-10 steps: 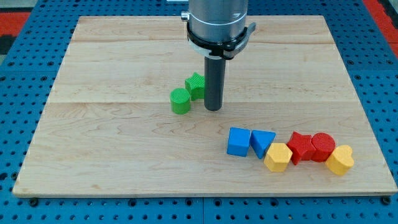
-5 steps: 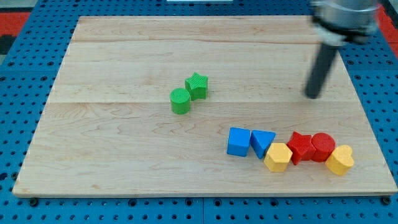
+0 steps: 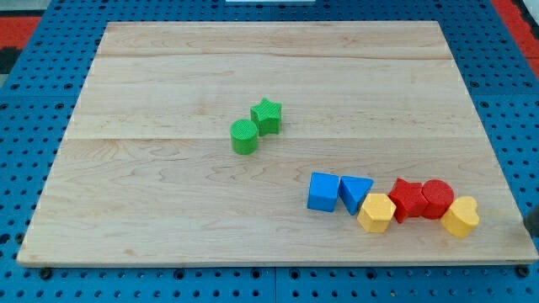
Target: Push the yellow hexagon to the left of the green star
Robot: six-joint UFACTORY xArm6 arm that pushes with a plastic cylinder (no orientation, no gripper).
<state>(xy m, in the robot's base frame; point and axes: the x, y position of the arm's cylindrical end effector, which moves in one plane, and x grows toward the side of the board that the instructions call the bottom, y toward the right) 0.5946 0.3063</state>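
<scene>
The yellow hexagon (image 3: 376, 212) lies near the board's bottom right, touching the blue triangle (image 3: 355, 194) and a red block (image 3: 408, 199). The green star (image 3: 267, 115) sits near the middle of the board, well up and to the left of the hexagon, with a green cylinder (image 3: 245, 136) touching its lower left. Only a dark blurred sliver of my rod shows at the view's right edge, off the board. My tip (image 3: 533, 233) is there, to the right of the yellow heart (image 3: 461, 216) and far from the hexagon.
A row of blocks runs along the bottom right: blue cube (image 3: 323, 191), blue triangle, yellow hexagon, red block, red cylinder (image 3: 437, 199), yellow heart. The wooden board (image 3: 168, 210) lies on a blue pegboard.
My rod has swept from beside the green star to the right, across the board, then down to the view's right edge. No block has moved.
</scene>
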